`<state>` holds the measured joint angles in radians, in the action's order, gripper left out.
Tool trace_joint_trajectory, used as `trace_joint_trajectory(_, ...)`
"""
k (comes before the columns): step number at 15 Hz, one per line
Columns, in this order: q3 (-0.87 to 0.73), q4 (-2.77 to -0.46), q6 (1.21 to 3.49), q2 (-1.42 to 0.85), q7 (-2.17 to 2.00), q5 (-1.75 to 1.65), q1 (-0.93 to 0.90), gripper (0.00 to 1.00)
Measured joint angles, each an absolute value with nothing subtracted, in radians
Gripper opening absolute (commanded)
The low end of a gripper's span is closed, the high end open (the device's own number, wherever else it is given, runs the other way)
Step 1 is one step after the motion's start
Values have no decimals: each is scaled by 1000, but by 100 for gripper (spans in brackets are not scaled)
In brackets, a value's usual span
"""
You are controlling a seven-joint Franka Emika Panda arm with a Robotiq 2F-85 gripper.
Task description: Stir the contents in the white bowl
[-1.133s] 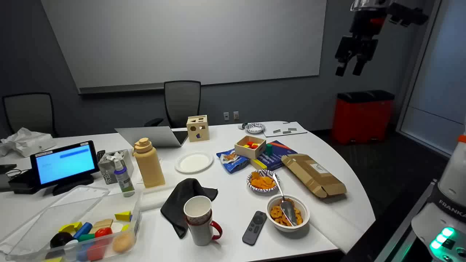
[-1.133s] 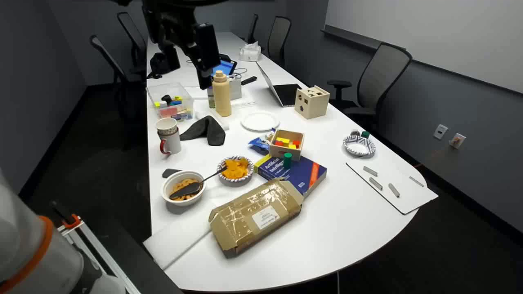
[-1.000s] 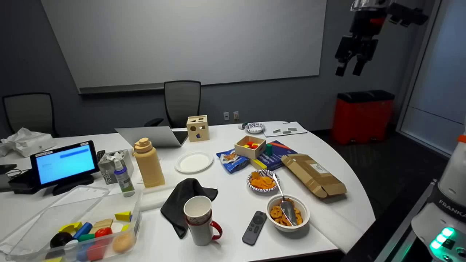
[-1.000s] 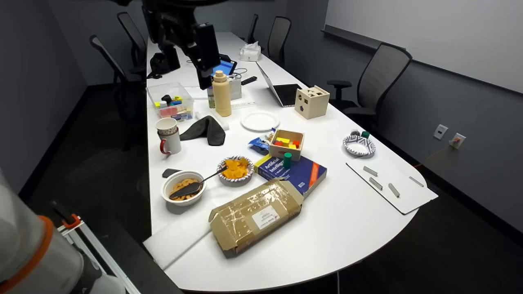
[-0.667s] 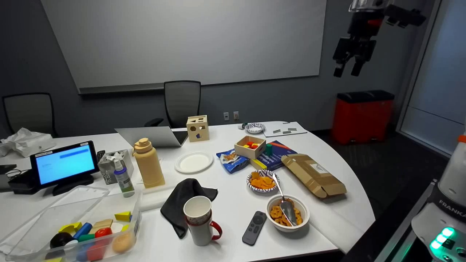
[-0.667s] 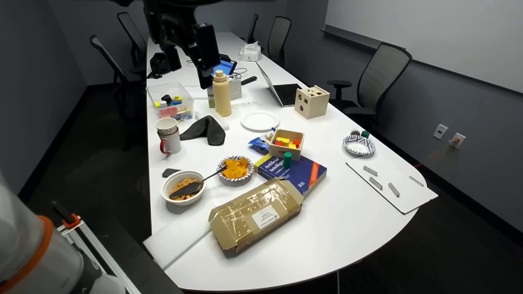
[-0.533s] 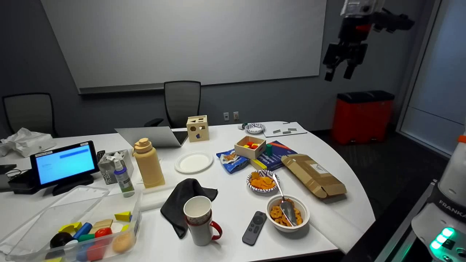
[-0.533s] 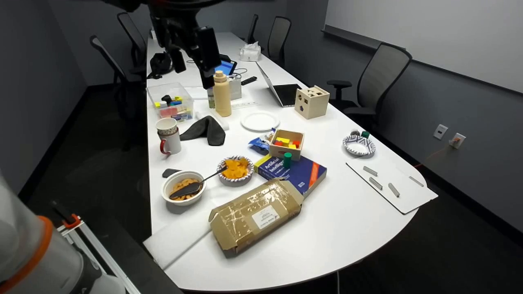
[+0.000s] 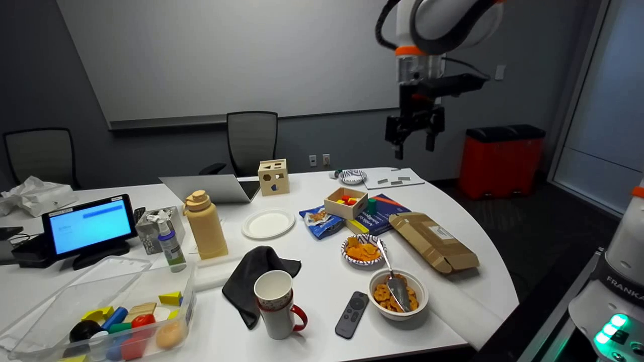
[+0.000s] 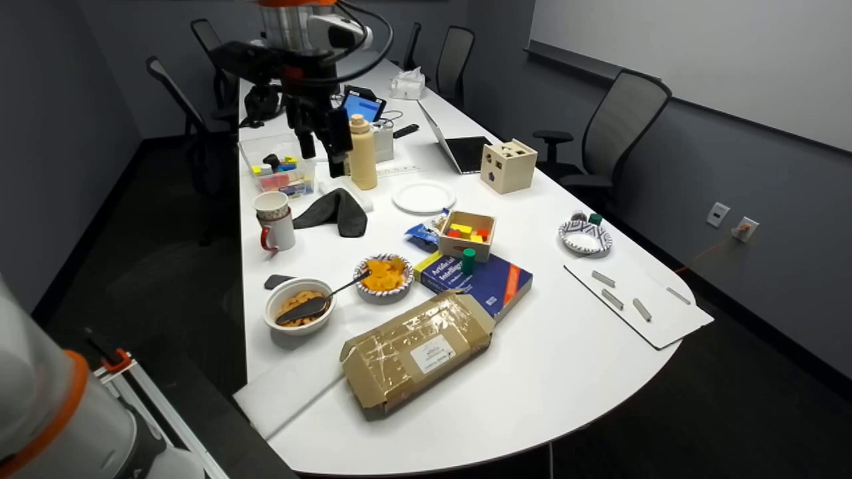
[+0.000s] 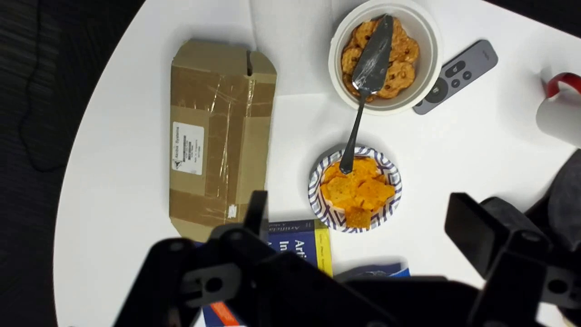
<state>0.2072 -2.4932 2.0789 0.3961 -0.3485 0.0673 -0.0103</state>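
Observation:
The white bowl point(image 9: 397, 315) stands near the table's edge; it also shows in an exterior view point(image 10: 271, 318) and the wrist view point(image 11: 430, 59). Its contents point(image 11: 401, 77) are brown-orange round snack pieces. A metal serving utensil point(image 11: 373, 68) lies with its broad blade on the contents. Its handle crosses the rim, its end over the smaller patterned bowl point(image 11: 394, 200) of bright orange chips. My gripper point(image 9: 414, 148) is open and empty, high above the table; in the wrist view point(image 11: 358, 204) its fingers stand wide apart, with the patterned bowl between them in the picture.
A cardboard package point(image 9: 435, 241) and a blue book point(image 9: 380, 213) bearing a wooden box point(image 9: 334, 208) lie beside the bowls. A remote point(image 9: 351, 315), a mug with a cup in it point(image 9: 276, 314) and a black cloth point(image 9: 256, 271) are near the white bowl.
My gripper has come down and moved left in an exterior view, and more of the arm shows in both exterior views. The bowls and utensil have not moved.

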Motion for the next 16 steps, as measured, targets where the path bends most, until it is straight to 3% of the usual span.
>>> trace_joint_trajectory(7,220,-2278,2102,-43,-537,3,-31,100)
trace_joint_trajectory(16,83,-1975,2103,-489,-858,-150,-222,100)
